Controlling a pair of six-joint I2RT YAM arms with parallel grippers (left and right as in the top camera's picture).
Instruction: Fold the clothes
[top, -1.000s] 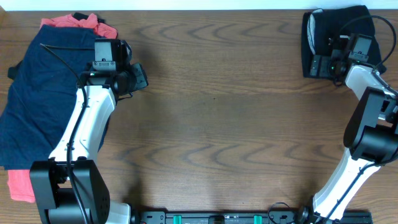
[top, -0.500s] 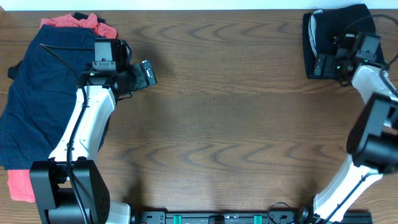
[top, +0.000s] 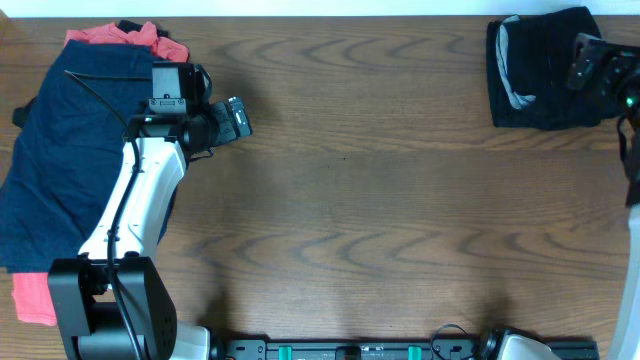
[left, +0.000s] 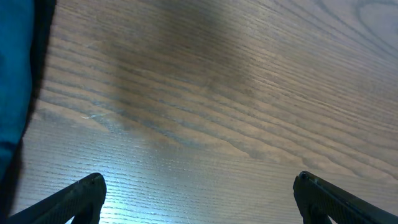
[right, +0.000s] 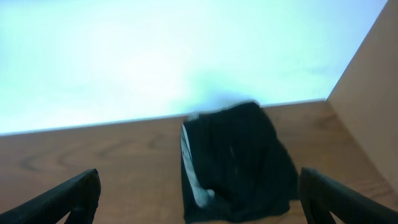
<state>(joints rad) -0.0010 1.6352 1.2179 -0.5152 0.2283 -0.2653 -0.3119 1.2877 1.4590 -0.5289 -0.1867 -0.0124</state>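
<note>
The clothes are split across the table (top: 350, 200). The black shorts (top: 540, 70) sit folded at the far right corner, pale waistband lining (top: 512, 62) showing. The navy shorts (top: 70, 150) sprawl unfolded along the left edge, with a coral-red piece (top: 125, 38) poking out at the far end and again at the near end. The left gripper (top: 240, 117) hovers just right of that pile, and its wrist view shows the jaws spread wide and empty over bare wood, navy fabric at the left margin. The right gripper (right: 199, 177) is also wide open and holding nothing, looking down at the black bundle from above. Now the hazards. On the right, that arm is well above the finished fold, but a low swing could clip the bundle, flip it open or nudge it toward the table edge right beside it. On the left, the navy lies over the coral, so a deep pinch risks catching both layers and dragging the whole heap. A shallow pinch at the hem risks the cloth slipping out mid-pull and bunching. The one-handed pull looks like the likeliest trouble.
</note>
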